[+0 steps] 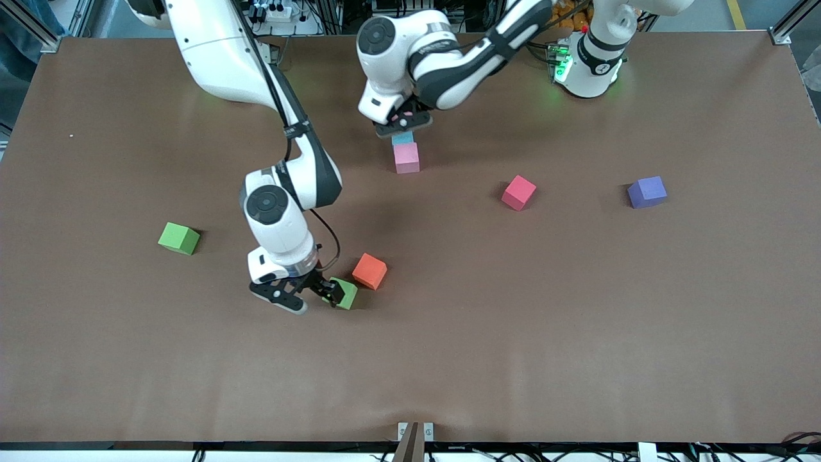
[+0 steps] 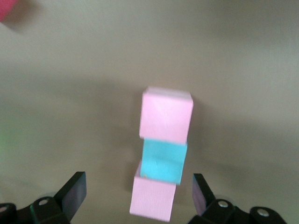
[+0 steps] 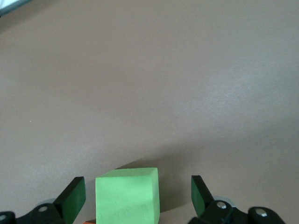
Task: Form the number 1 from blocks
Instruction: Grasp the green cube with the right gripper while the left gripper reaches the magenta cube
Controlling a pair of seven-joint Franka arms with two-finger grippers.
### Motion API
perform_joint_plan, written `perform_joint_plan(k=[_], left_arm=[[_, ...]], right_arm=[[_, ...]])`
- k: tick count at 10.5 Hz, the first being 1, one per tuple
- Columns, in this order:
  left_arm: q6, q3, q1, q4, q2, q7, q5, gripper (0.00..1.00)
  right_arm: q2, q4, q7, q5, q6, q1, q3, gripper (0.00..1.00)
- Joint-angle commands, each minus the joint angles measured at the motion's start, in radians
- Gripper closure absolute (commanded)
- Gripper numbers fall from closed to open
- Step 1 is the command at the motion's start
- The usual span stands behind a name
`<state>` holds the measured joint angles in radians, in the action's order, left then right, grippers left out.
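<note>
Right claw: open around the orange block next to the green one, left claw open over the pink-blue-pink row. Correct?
Wrong block. The right claw is open around a green block, as the right wrist view shows; the orange block sits beside it. The left claw is open over the pink-blue-pink row.

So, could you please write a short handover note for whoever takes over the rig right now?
Left claw: open, over the row's end nearest the arms' bases, holding nothing.
Right claw: open, straddling a green block beside the orange block; not gripped yet.
Done: three blocks in single file, pink, blue, pink.
Left: add a green block, then the crimson block, to finish the 1.
Loose: second green block toward the right arm's end, purple block toward the left arm's end.
</note>
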<state>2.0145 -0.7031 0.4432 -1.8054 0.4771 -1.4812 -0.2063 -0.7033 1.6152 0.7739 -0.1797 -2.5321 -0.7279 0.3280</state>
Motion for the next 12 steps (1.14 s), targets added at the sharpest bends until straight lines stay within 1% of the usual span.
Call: perform_joint_plan(k=[1, 2, 5, 6, 8, 9, 10, 11, 12], left_arm=[[-0.019, 0.001, -0.120, -0.032, -0.022, 0.015, 0.019, 0.00], [-0.019, 0.001, -0.171, -0.041, -0.022, 0.021, 0.006, 0.00], [-0.019, 0.005, -0.317, -0.045, 0.003, 0.085, -0.005, 0.00], [-0.019, 0.005, -0.357, -0.051, 0.011, 0.088, -0.007, 0.00], [-0.014, 0.005, -0.406, -0.080, 0.011, 0.087, -0.062, 0.00], [-0.008, 0.005, -0.429, -0.092, 0.009, 0.088, -0.062, 0.00], [-0.005, 0.005, -0.455, -0.104, 0.006, 0.088, -0.064, 0.00], [0.000, 0.005, -0.472, -0.121, 0.005, 0.088, -0.064, 0.00], [0.019, 0.005, -0.494, -0.147, -0.002, 0.088, -0.064, 0.00]], right_arm=[[-0.088, -0.102, 0.010, -0.093, 0.016, -0.033, 0.020, 0.00], [-0.111, -0.116, 0.010, -0.113, 0.016, -0.041, 0.020, 0.00], [-0.139, -0.110, 0.002, -0.107, 0.013, -0.042, 0.025, 0.00], [-0.143, -0.106, -0.007, -0.106, 0.012, -0.041, 0.026, 0.00], [-0.145, -0.103, -0.022, -0.107, 0.012, -0.041, 0.034, 0.00], [-0.147, -0.101, -0.024, -0.107, 0.013, -0.042, 0.034, 0.13], [-0.147, -0.103, -0.025, -0.107, 0.015, -0.042, 0.034, 0.37], [-0.147, -0.103, -0.025, -0.107, 0.015, -0.042, 0.036, 0.50], [-0.147, -0.103, -0.025, -0.107, 0.015, -0.042, 0.036, 0.53]])
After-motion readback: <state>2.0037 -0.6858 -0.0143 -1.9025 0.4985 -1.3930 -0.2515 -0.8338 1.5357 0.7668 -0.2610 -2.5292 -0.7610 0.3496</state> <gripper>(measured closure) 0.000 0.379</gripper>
